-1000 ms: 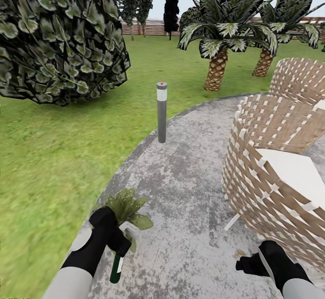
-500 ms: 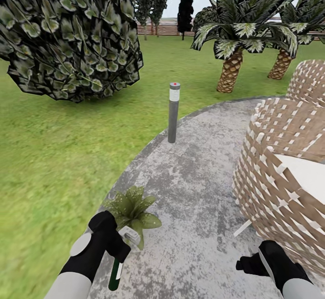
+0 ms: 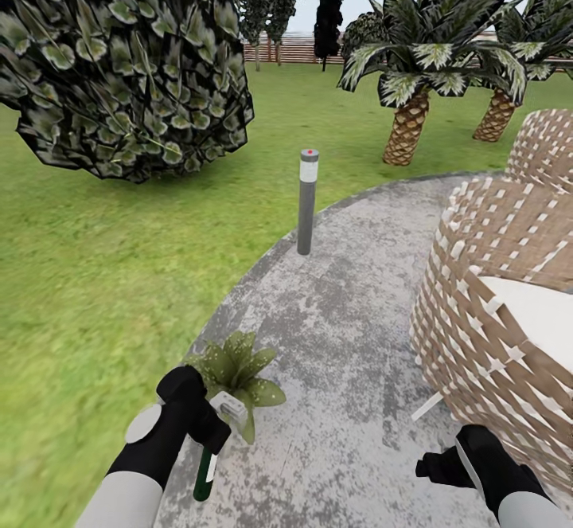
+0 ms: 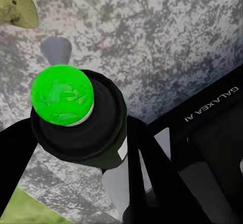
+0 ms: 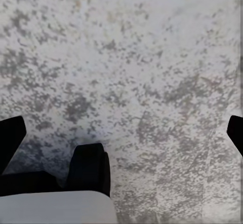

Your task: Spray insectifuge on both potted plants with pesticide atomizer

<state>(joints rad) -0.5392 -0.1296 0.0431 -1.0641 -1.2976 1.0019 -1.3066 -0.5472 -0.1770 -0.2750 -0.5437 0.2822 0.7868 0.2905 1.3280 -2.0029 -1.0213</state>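
Note:
My left gripper [image 3: 213, 431] is shut on the pesticide atomizer [image 3: 204, 472], a slim dark green bottle with a white label that hangs below the hand. One potted plant [image 3: 239, 365], a low rosette of pointed green leaves, sits at the edge of the paved patio [image 3: 342, 337], right beside and just beyond that hand. In the left wrist view the atomizer [image 4: 81, 127] shows end-on with a bright green round tip, black fingers [image 4: 147, 168] on both sides, and leaves [image 4: 15, 6] close by. My right gripper [image 5: 121, 133] hangs open over bare paving, low at the right [image 3: 436, 468].
A wicker chair [image 3: 493, 297] with a white cushion stands close on the right. A grey bollard light [image 3: 307, 201] rises at the patio's rim. On the lawn [image 3: 95, 273] at left stands a large bush [image 3: 119, 58]; palms [image 3: 406, 74] and a wooden fence [image 3: 286, 50] lie beyond.
The whole picture has shifted right, so the camera has turned left. My left gripper still holds the atomizer beside the plant. The right arm keeps its place.

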